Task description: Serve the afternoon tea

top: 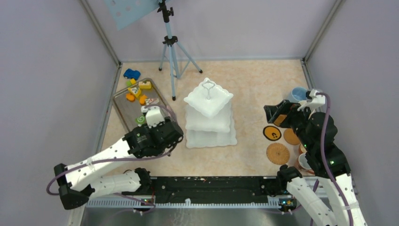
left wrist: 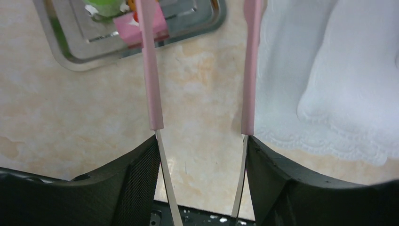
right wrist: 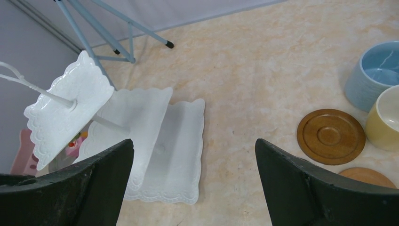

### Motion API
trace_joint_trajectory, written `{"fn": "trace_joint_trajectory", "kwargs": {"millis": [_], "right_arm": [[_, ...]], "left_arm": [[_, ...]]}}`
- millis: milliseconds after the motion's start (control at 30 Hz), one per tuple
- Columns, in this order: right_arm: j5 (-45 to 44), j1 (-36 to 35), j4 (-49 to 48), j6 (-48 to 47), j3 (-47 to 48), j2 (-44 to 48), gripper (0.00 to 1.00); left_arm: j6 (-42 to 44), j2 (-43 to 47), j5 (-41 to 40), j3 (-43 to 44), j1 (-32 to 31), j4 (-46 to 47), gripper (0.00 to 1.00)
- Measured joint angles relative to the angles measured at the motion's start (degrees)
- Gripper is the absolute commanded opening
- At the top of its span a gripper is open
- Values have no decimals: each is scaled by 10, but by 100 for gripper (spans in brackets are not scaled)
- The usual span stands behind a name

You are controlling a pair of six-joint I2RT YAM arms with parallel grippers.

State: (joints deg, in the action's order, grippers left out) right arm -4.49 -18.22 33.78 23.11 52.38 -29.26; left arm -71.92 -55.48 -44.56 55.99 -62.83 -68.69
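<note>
Seen from above, a white three-tier stand [top: 209, 115] sits in the middle of the counter [top: 249, 84]. To its left, a steel tray [top: 121, 104] holds the small pastries [top: 135, 91]. To its right are round coasters [top: 277, 153] and a blue mug [top: 296, 94].

The left jaws are spread, at the tray's near corner. In the left wrist view their two pink fingers [left wrist: 151, 70] frame mostly bare counter, with a corner of the tray and part of a pastry between them. One finger crosses in front of a pink pastry [left wrist: 126, 29] on the tray, next to a green pastry [left wrist: 106, 5]. Whether the finger touches the pink pastry cannot be told. The stand's scalloped edge lies just outside the other finger.

The right jaws are spread wide and hold nothing, near the mugs. In the right wrist view the stand lies ahead, over toward the left finger [right wrist: 94, 188]. A coaster, the blue mug and a cream mug [right wrist: 388, 117] lie beyond the right finger, outside the gap.
</note>
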Motion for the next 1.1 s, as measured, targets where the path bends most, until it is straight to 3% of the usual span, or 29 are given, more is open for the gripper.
{"fn": "trace_joint_trajectory", "kwargs": {"millis": [167, 333, 567, 800, 1100], "right_arm": [[1, 0, -7, 0, 0, -5, 99], [1, 0, -11, 0, 0, -9, 99], [2, 0, -12, -1, 3, -19, 99], [10, 0, -15, -1, 13, -42, 99], [27, 0, -15, -4, 31, -78, 99]], "left_arm": [[199, 18, 54, 3, 174, 87, 68], [382, -40, 151, 37, 339, 175, 67], [518, -145, 293, 105, 502, 261, 66], [548, -212, 395, 141, 575, 267, 67], [545, -259, 462, 152, 622, 265, 65]]}}
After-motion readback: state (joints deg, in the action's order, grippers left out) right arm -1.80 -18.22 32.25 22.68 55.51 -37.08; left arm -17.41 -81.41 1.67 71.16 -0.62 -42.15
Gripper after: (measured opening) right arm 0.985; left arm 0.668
